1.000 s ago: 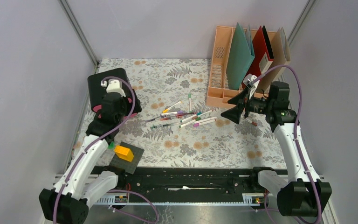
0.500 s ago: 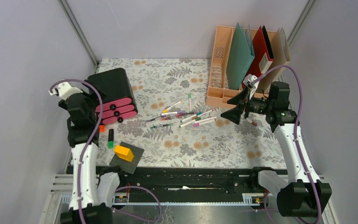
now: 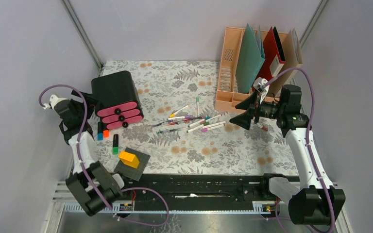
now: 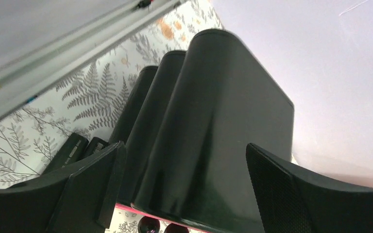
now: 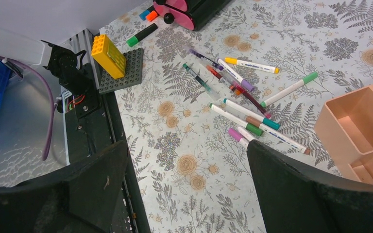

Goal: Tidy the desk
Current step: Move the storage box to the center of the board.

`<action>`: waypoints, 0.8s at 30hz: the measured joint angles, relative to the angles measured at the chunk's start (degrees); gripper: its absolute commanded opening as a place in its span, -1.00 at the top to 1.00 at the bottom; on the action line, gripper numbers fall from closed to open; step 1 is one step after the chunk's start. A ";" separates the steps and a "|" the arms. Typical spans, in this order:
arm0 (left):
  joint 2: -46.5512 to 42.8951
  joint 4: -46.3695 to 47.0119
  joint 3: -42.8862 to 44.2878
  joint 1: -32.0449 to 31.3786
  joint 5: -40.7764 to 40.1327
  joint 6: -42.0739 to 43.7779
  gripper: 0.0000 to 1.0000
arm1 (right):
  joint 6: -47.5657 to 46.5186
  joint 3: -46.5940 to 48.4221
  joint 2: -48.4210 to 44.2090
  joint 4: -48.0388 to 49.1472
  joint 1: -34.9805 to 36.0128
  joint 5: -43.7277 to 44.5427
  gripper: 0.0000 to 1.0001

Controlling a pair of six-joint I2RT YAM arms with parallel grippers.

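desk (image 3: 194, 150): right wrist sees pens (image 5: 243, 104), left wrist drawer box (image 4: 213, 121); left pincer (image 4: 183, 150), right pincer (image 5: 187, 145) apart.

No text, label, brand, number or sign can be read anywhere. Any print on the scattered markers (image 5: 246, 111) just ahead of the right gripper (image 5: 185, 150) is too small to tell.

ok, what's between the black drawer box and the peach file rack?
A loose scatter of markers on the desk, midway between drawer box and file rack; clearest in the top view.
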 measured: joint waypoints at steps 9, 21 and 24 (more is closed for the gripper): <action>8.96 5.95 -1.79 3.21 13.51 -5.66 -0.47 | 0.15 0.00 0.33 0.04 0.00 -0.24 -0.99; 13.20 13.29 -2.12 -0.63 20.44 -11.63 -0.15 | 0.15 0.00 1.09 0.07 0.00 -0.46 -0.99; 13.25 16.26 -3.85 -3.89 20.59 -13.94 -0.16 | 0.15 0.00 1.42 0.07 0.00 -0.44 -0.99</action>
